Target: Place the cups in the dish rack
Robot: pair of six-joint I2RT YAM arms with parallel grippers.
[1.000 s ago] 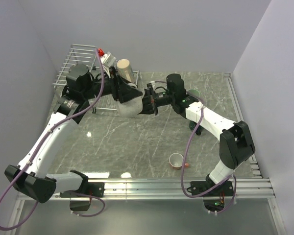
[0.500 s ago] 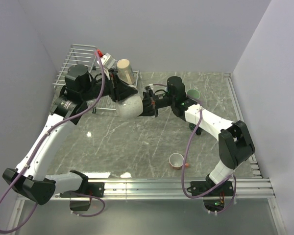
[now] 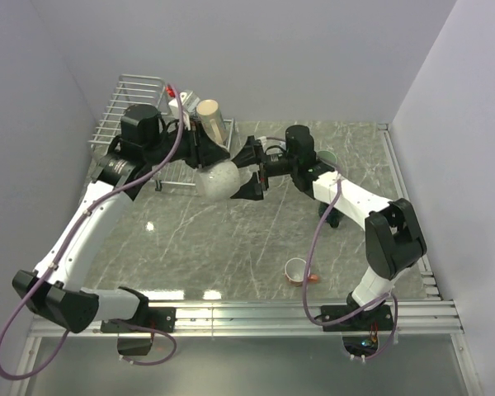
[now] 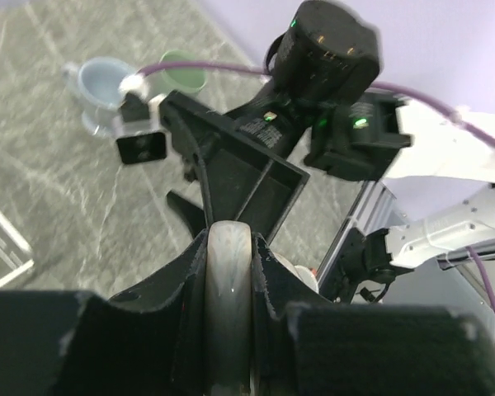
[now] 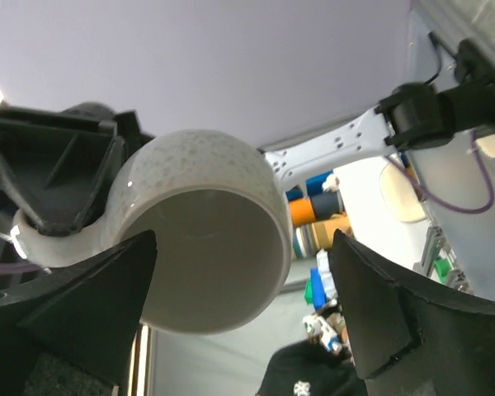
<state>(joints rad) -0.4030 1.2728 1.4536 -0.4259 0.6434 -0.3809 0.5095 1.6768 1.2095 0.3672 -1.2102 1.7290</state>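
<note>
Grey marbled tabletop [image 3: 231, 239], pale walls close on three sides. Mid-air between the two arms: cream-white mug [image 3: 219, 179], clear of the surface, just short of the dish rack [image 3: 136, 99] in the far left corner. Pinched by its handle [image 4: 229, 276] in the left gripper [image 3: 206, 155], jaws drawn narrow on the loop. Flanked by the right gripper [image 3: 252, 172], spread wide, one finger on each side of the mug's body; whether grazing it, cannot tell. At the rack's right end, seemingly inside: taller beige mug [image 3: 212, 118]. On the table: pale green mug [image 3: 326, 157] beyond the right arm, pale blue mug [image 4: 99, 82] next to it, small orange-red mug [image 3: 297, 270] towards the front edge.

Reads as a handover, with the load on the left side alone. Next, most likely: draw the right gripper straight back without clipping the mug, then swing the left arm over the rack, pick a free patch of grid beside the beige mug, lower, and only then loosen the pinch. Worth minding: swing from a handle-only hold, so slow and level.
</note>
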